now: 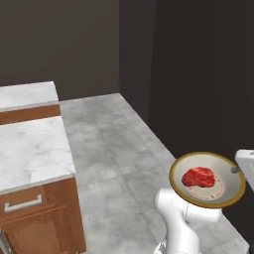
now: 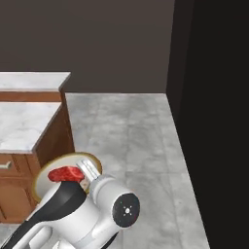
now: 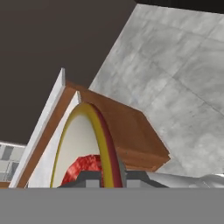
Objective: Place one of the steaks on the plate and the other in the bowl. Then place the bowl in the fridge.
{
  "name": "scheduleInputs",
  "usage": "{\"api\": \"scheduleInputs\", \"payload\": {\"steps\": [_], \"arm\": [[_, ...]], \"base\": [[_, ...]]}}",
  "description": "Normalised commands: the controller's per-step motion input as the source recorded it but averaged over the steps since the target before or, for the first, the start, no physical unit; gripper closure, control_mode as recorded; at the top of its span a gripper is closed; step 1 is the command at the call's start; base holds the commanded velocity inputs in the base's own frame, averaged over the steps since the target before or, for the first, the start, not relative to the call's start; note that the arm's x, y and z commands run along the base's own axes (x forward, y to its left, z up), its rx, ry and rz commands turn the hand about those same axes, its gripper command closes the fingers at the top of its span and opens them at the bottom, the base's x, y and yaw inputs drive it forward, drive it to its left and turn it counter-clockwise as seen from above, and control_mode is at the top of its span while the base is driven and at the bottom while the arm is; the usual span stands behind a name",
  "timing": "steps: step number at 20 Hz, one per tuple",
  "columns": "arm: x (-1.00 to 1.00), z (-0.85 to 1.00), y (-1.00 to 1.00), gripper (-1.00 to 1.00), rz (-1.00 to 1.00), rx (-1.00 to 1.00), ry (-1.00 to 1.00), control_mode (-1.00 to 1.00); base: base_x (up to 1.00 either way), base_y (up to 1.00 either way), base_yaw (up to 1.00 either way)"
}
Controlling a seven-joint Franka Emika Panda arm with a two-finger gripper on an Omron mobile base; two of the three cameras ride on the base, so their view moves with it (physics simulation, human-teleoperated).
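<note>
While we count one bowl (image 1: 207, 179) and one steak (image 1: 198, 177), both ride in the air above the grey tiled floor (image 1: 114, 149), right of the marble-topped wooden counter (image 1: 32, 149). Our gripper (image 3: 109, 177) is clamped on the bowl's gold rim. Round and pale inside, the bowl holds the lumpy red slab. From the hand camera we see its rim edge-on.

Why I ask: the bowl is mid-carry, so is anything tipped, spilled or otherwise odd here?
Nothing stands out. The hand is shut on the bowl at its rim, holding it above the grey floor. One steak lies inside the bowl, and no meat shows on the floor.
</note>
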Motion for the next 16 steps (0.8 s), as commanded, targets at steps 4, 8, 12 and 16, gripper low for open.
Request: {"api": "scheduleInputs", "payload": {"steps": [4, 8, 12, 16], "arm": [[0.0, 0.0, 0.0, 1.0, 0.0, 0.0, 0.0, 1.0], [0.0, 0.0, 0.0, 1.0, 0.0, 0.0, 0.0, 1.0], [0.0, 0.0, 0.0, 1.0, 0.0, 0.0, 0.0, 1.0], [0.0, 0.0, 0.0, 1.0, 0.0, 0.0, 0.0, 1.0]], "base": [[1.0, -0.72, 0.06], [1.0, -0.4, 0.12], [1.0, -0.21, 0.16], [1.0, -0.17, 0.16]]}}
